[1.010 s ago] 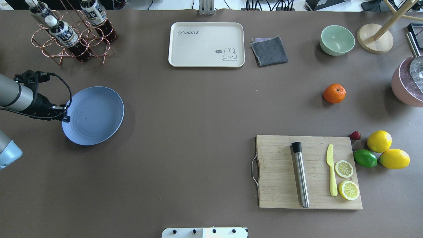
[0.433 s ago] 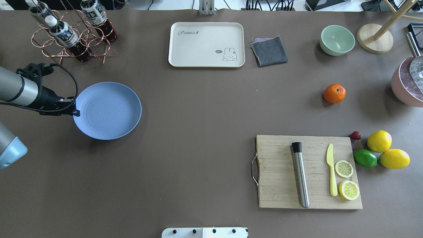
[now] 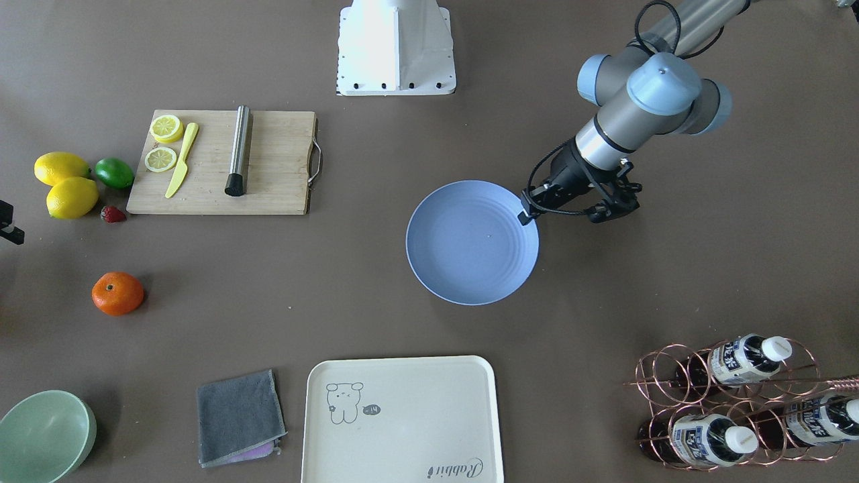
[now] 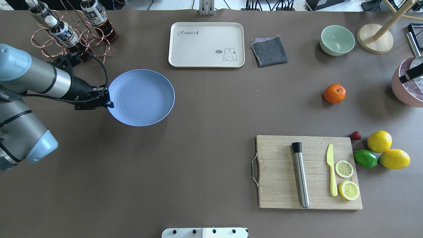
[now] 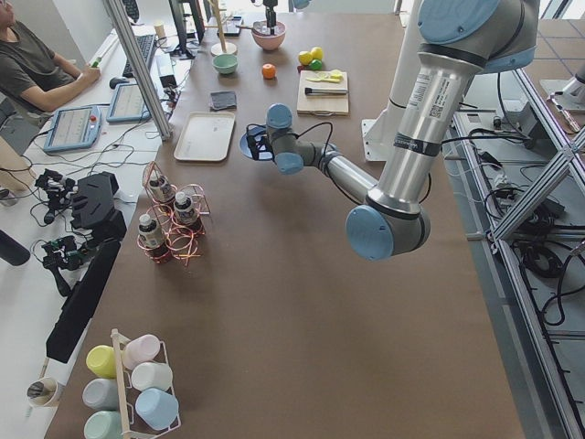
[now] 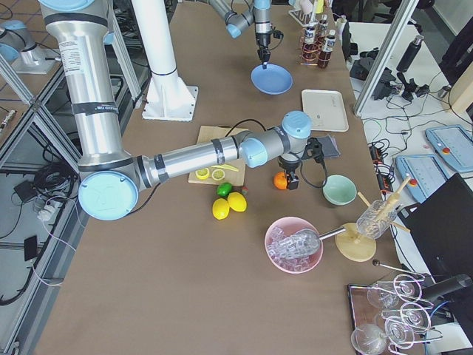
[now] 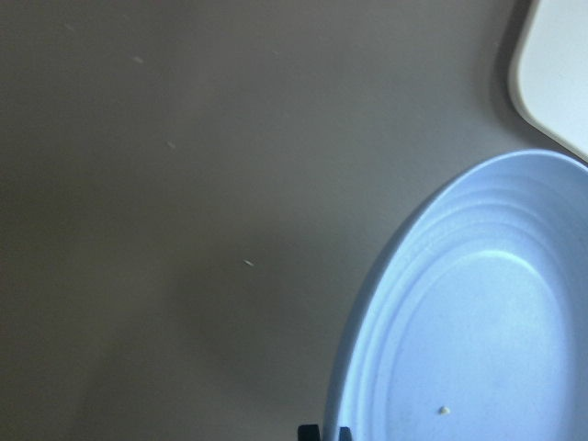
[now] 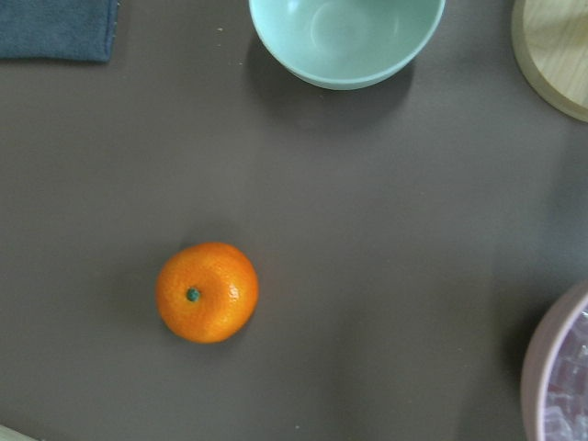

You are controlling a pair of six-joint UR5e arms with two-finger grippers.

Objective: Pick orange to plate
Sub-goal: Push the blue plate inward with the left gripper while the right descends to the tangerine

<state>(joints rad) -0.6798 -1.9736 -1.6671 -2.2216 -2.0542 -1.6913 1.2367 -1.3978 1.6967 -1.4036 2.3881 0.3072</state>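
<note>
Round periwinkle-blue plate [image 4: 142, 97] is pinched at its rim by left gripper [image 4: 109, 103], jaws narrow on the edge. Bare brown table [image 4: 198, 132] is seen ahead and to both sides, with cream rectangular tray [image 4: 206, 44] printed "Rabbit" just beyond. Small round orange [image 8: 207, 292] lies untouched near right gripper [image 6: 290, 181], which is wide open.

Bare table [image 4: 214, 105] runs between the orange [image 4: 334, 93] and the plate [image 4: 141, 97], flanked by the tray [image 4: 205, 43], cloth [image 4: 269, 50] and cutting board [image 4: 277, 172]. The green bowl [image 4: 337, 40] seems clear of the orange.
</note>
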